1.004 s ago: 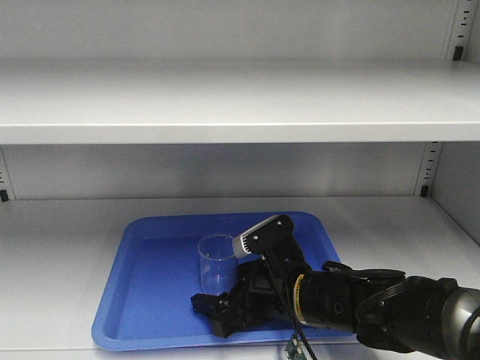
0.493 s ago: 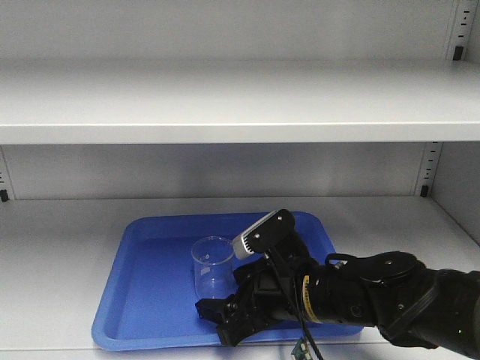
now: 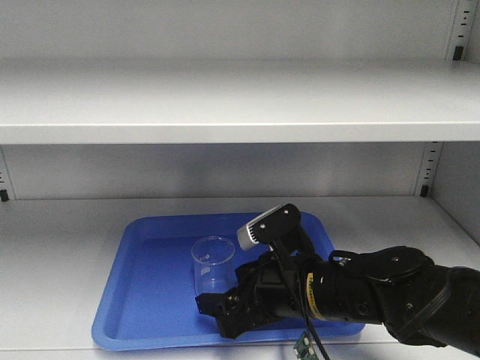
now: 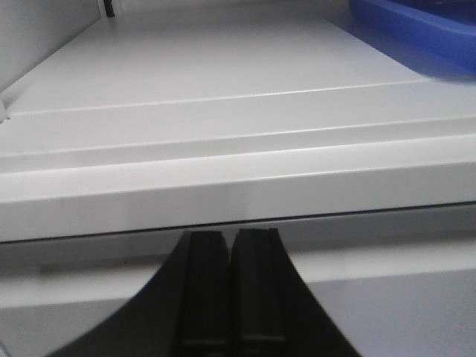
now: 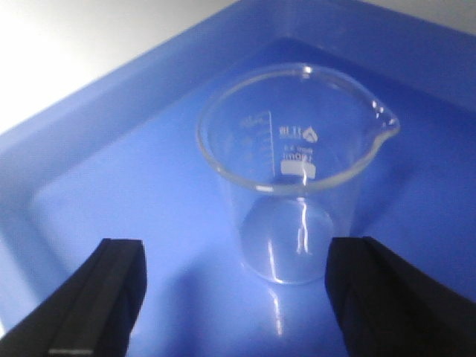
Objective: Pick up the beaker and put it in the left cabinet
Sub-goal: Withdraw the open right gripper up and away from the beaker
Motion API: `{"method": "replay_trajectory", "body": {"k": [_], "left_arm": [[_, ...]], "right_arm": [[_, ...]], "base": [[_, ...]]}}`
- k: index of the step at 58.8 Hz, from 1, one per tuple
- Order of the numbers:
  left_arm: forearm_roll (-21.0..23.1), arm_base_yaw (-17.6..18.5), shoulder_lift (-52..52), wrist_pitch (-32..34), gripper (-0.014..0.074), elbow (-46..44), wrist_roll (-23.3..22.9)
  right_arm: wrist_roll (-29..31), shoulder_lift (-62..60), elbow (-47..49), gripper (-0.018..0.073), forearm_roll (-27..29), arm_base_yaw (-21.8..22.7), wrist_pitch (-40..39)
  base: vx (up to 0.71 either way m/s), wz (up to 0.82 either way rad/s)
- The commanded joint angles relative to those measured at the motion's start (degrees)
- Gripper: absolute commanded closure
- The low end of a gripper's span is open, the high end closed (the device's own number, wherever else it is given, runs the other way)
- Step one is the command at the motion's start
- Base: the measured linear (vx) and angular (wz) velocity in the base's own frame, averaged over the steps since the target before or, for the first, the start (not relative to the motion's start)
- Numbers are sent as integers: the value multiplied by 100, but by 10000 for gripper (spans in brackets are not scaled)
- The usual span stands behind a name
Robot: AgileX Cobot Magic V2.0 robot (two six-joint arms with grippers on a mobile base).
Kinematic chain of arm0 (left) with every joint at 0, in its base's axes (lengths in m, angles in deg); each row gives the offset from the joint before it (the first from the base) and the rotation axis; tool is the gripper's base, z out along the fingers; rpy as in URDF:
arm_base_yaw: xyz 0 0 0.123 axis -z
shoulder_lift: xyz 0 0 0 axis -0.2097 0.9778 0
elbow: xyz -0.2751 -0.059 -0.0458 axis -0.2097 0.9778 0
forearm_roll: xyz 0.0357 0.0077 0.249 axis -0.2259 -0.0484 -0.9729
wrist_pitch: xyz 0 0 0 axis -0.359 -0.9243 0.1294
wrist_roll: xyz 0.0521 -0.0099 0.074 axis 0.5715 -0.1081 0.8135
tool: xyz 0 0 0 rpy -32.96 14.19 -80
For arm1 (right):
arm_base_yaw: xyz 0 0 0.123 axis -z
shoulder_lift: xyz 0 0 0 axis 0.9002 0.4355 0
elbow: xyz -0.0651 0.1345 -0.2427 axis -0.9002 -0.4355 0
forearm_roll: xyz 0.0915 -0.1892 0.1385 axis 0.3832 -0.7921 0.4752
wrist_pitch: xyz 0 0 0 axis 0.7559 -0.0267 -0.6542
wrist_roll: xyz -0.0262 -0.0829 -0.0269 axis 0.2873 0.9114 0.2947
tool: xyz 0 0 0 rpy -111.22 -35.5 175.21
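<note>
The beaker point(image 3: 214, 262) is a small clear glass with a pour lip and stands upright in a blue tray point(image 3: 142, 300) on the lower shelf of the cabinet point(image 3: 225, 105). My right gripper point(image 3: 216, 311) is open just in front of the beaker, low over the tray. In the right wrist view the beaker point(image 5: 294, 178) stands beyond the gripper point(image 5: 238, 256), apart from both fingers, on the tray point(image 5: 111, 149). My left gripper point(image 4: 230, 238) is shut and empty, below the front edge of the cabinet shelf point(image 4: 223, 111).
An upper shelf runs overhead. Slotted uprights point(image 3: 429, 169) stand at the back corners. The tray's corner point(image 4: 416, 22) shows at the far right in the left wrist view. Bare shelf lies on both sides of the tray.
My right arm has shifted a little to the right and its wrist has risen slightly. The beaker now sits slightly further left in the tray.
</note>
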State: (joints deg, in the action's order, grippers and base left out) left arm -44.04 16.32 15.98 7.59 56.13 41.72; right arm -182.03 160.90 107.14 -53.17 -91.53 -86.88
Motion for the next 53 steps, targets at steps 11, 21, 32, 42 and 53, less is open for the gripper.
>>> {"method": "replay_trajectory", "body": {"k": [11, 21, 32, 42, 53], "left_arm": [[1, -1, -55, 474, 593, -65, -24], [1, -1, -55, 474, 593, -65, -24], [1, -1, -55, 474, 593, -65, -24], [1, -1, -55, 474, 593, -65, -24], [1, -1, -55, 474, 593, -65, -24]], "right_arm": [[-256, -589, 160, 36, -183, 2, -12], [-402, -772, 160, 86, -183, 2, -12], [-402, -994, 160, 132, -183, 2, -2], [-402, -1235, 160, 221, -183, 2, 11], [-407, -1575, 160, 475, -183, 2, 52]], "base": [[0, 0], [0, 0], [0, 0], [0, 0], [0, 0]]}}
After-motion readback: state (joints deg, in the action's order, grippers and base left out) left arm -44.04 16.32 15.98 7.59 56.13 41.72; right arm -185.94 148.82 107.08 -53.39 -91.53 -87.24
